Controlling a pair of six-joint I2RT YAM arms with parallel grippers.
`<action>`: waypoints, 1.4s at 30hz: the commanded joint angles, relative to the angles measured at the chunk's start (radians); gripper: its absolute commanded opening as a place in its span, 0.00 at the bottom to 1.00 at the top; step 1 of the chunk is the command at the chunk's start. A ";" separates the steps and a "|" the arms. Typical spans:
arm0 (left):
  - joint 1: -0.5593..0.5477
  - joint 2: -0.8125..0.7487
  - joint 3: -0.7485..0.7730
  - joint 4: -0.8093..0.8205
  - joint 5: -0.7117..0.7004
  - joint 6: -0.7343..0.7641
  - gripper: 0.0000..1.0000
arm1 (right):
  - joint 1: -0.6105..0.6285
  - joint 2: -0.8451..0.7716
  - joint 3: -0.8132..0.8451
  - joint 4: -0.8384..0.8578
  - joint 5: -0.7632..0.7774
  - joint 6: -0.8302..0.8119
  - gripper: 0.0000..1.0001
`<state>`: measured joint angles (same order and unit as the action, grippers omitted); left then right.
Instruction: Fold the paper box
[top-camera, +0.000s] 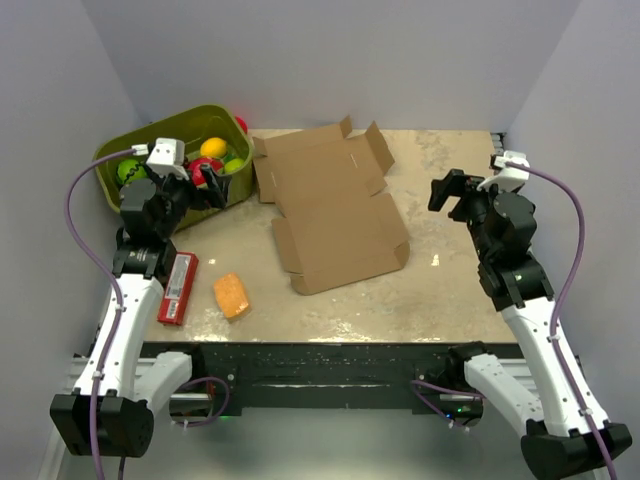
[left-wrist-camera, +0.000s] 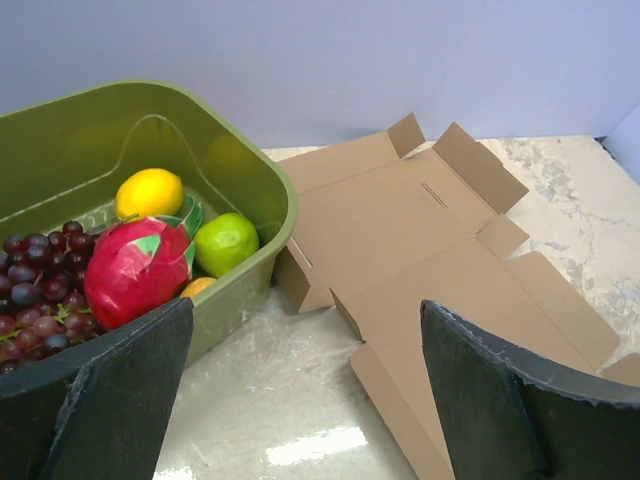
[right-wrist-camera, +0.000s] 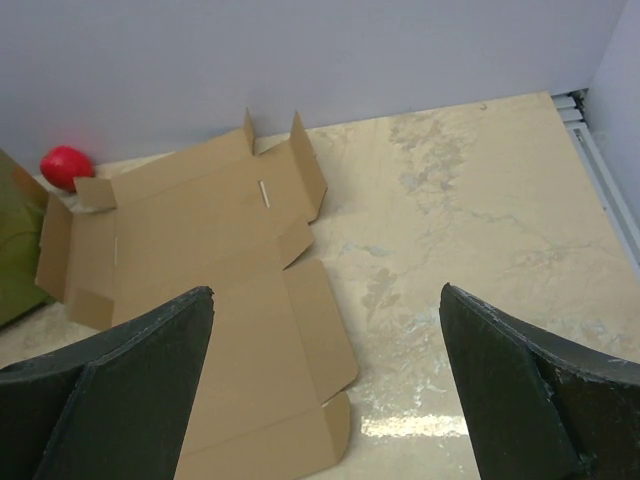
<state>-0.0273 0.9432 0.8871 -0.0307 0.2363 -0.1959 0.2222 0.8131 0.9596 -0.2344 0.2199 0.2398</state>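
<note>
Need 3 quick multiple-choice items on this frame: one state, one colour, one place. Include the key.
1. The cardboard box is: A) folded shut B) held in the air C) lying flat, unfolded.
2. The bin is: A) blue B) olive green C) white.
3. The orange block lies: A) in the bin B) on the box C) on the table beside the red pack.
Key: 1 C, its flaps are spread out on the table; 2 B, its walls are green; 3 C, it sits just right of the red pack.
</note>
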 joint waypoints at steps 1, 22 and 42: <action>0.001 0.025 0.045 0.032 0.017 -0.068 1.00 | 0.002 -0.003 0.014 0.006 -0.086 0.010 0.99; -0.016 0.160 0.086 0.067 0.115 -0.065 0.98 | 0.003 0.662 0.491 -0.204 -0.263 0.043 0.99; -0.039 0.240 0.093 0.011 0.109 -0.077 0.96 | -0.063 1.402 0.930 -0.155 -0.367 -0.008 0.89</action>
<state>-0.0605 1.1984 0.9668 -0.0532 0.3157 -0.2703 0.2077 2.2074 1.8282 -0.4278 -0.0769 0.2409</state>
